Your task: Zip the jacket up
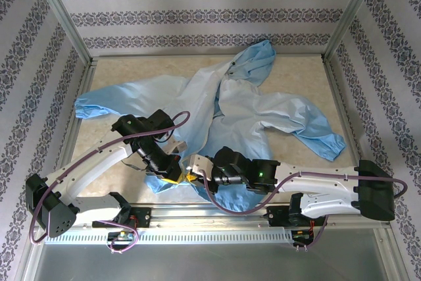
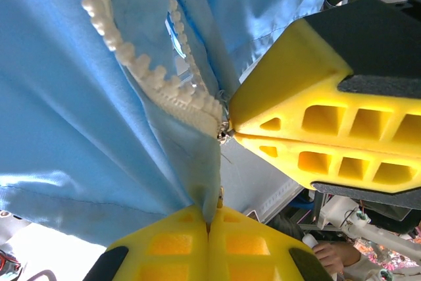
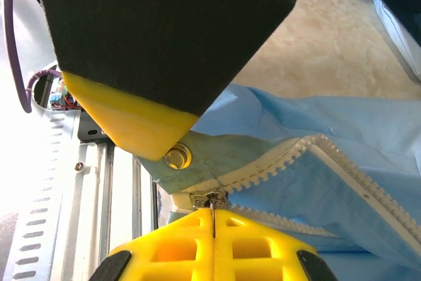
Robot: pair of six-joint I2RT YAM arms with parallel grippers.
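Jacket (image 1: 250, 106) lies unzipped, left fingers (image 2: 164, 245) pinching its blue fabric, right fingers (image 3: 171, 251) clamped on the zipper pull (image 3: 212, 201).

Top external camera: fixed high behind the rig, angled down and forward, taking in the whole beige marbled desk (image 1: 296, 77) from far range. Left wrist camera: looks along the left arm's yellow ribbed fingers (image 2: 164, 245), at very close range to the large light-blue thin shiny jacket (image 2: 66, 97). Right wrist camera: looks along the right arm's yellow ribbed fingers (image 3: 191, 228), equally close, facing leftward along the desk's near edge. Both wrist views share the small metal zipper slider (image 3: 209, 199) at the jacket's bottom hem, and each takes in the opposite arm's fingers. The overhead view covers that same spot, low and near centre.
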